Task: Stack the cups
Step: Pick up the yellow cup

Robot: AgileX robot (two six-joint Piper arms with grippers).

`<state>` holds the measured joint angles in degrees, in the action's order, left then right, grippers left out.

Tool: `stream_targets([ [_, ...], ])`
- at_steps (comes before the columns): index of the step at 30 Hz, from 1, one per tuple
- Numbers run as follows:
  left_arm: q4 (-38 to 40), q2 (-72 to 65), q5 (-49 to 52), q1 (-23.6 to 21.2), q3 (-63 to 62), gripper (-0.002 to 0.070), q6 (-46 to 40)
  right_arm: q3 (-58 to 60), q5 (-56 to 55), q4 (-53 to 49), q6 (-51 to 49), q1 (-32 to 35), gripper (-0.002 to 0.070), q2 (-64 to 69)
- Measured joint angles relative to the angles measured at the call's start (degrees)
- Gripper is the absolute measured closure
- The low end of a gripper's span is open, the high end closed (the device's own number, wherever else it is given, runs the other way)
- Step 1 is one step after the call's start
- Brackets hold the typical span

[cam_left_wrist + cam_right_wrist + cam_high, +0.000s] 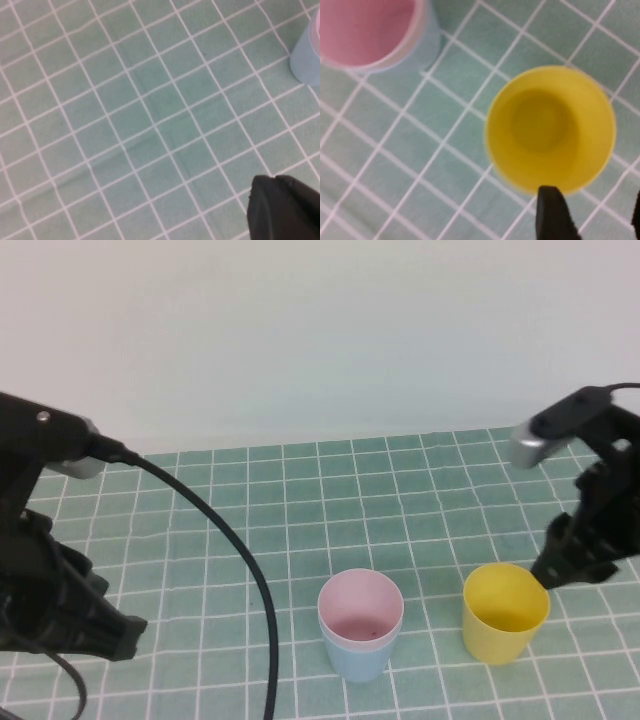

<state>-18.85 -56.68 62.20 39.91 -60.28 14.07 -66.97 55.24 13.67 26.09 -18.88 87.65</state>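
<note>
A pale pink cup (360,605) sits nested inside a light blue cup (356,658) near the front middle of the green checked mat. The yellow cup (504,612) stands upright by itself to their right. My right gripper (560,575) hovers just beyond the yellow cup's right rim. In the right wrist view this gripper (592,197) is open, its fingers (552,215) apart over the mat beside the yellow cup (550,127), holding nothing. My left gripper (120,635) is at the front left, well away from the cups, and its tips (272,179) are shut and empty.
The green mat (300,500) with white grid lines covers the table up to a pale wall at the back. A black cable (250,570) arcs from the left arm down across the mat, left of the stacked cups. The blue cup's side (307,60) shows in the left wrist view.
</note>
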Motion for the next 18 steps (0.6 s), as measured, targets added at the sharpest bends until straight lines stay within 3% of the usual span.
stream_targets([
  [7, 0.22, -0.04, 0.36, 0.15, -0.19, 0.0675, -0.11, -6.36, -3.01, -1.66, -0.43, 0.0, 0.0337, 13.48],
  [18, -2.13, -0.01, 0.49, 0.15, -0.19, 0.0675, -0.11, -7.81, -6.75, -2.13, -0.66, 0.0, 0.0371, 22.91],
])
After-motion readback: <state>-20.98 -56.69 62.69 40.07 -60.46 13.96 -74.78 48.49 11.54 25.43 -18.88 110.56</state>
